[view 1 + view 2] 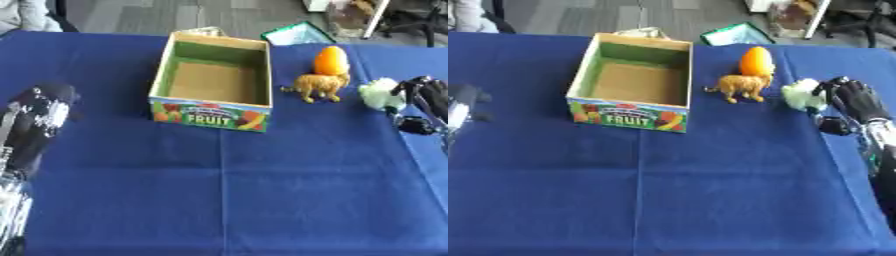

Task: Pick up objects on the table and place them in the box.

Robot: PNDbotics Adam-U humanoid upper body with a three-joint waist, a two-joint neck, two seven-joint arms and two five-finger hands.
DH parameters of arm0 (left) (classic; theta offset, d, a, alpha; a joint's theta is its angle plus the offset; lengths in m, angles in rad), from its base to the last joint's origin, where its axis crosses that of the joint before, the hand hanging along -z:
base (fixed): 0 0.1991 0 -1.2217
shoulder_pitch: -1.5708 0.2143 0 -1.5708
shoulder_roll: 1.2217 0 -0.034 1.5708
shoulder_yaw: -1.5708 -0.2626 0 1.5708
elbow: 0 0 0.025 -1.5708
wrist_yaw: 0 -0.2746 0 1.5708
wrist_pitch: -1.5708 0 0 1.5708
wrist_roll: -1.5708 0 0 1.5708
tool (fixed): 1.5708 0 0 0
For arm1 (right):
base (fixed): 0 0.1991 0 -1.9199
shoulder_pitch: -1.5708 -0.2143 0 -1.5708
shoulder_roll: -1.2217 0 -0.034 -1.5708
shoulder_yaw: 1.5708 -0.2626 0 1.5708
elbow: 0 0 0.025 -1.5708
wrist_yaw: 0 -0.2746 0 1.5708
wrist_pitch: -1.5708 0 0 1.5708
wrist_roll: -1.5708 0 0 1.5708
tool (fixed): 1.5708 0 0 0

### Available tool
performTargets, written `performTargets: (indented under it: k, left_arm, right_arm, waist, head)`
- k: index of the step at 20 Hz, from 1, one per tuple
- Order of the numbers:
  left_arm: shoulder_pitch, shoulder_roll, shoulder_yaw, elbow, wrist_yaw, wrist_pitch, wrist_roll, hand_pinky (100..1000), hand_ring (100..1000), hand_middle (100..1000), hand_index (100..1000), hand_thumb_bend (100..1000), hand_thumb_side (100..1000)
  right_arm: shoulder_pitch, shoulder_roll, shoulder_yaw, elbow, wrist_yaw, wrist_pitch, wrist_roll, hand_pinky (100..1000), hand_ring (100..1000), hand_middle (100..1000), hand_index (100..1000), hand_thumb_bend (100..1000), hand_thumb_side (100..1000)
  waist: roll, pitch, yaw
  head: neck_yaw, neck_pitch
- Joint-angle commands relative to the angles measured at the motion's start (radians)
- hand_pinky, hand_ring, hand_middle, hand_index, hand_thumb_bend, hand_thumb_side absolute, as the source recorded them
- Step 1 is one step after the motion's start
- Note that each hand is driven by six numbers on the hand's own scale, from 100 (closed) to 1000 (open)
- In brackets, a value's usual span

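Box [213, 117] sits mid-table w/ nothing inside — orange [331, 60] and toy lion [320, 85] just right of it. Right hand [852, 101] has fingers curled on a pale green thing [802, 94]; left hand [39, 117] fingers — can't tell.

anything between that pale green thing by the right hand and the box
Yes. The toy lion and the orange object behind it stand on the cloth between the pale green object at the right hand and the open fruit box. A path lifted over them looks clear.
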State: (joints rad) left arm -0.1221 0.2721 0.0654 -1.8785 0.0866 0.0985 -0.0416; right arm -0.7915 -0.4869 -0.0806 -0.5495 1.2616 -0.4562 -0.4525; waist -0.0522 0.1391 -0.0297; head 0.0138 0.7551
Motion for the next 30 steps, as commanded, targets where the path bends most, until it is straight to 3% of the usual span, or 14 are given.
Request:
performTargets:
  k: [1, 14, 23, 30]
  left_arm:
    - [-0.005, 0.009, 0.009, -0.016, 0.001, -0.001, 0.001, 593, 746, 568, 664, 308, 472]
    - [-0.004, 0.009, 0.009, -0.016, 0.0, -0.001, 0.001, 593, 745, 568, 663, 307, 472]
    - [-0.004, 0.009, 0.009, -0.016, 0.0, -0.001, 0.001, 593, 745, 568, 663, 307, 470]
    - [-0.004, 0.008, 0.007, -0.016, 0.001, -0.001, -0.002, 593, 744, 568, 663, 307, 469]
  right_arm:
    - [-0.015, -0.022, -0.011, -0.013, -0.027, 0.002, -0.042, 380, 434, 258, 360, 100, 100]
    - [-0.02, -0.025, -0.003, -0.057, -0.11, -0.038, -0.123, 340, 398, 205, 308, 100, 100]
    - [-0.061, -0.013, 0.023, -0.17, -0.209, -0.102, -0.048, 339, 397, 200, 303, 100, 100]
    - [-0.123, 0.041, 0.056, -0.237, -0.262, -0.143, 0.028, 341, 400, 202, 304, 100, 100]
  waist:
    - [0.0, -0.011, -0.002]
    - [0.0, -0.011, -0.003]
    - [0.0, -0.012, -0.002]
    - [0.001, -0.014, 0.001]
  head:
    - [0.002, 0.003]
    - [0.003, 0.003]
    - [0.003, 0.002]
    - [0.003, 0.001]
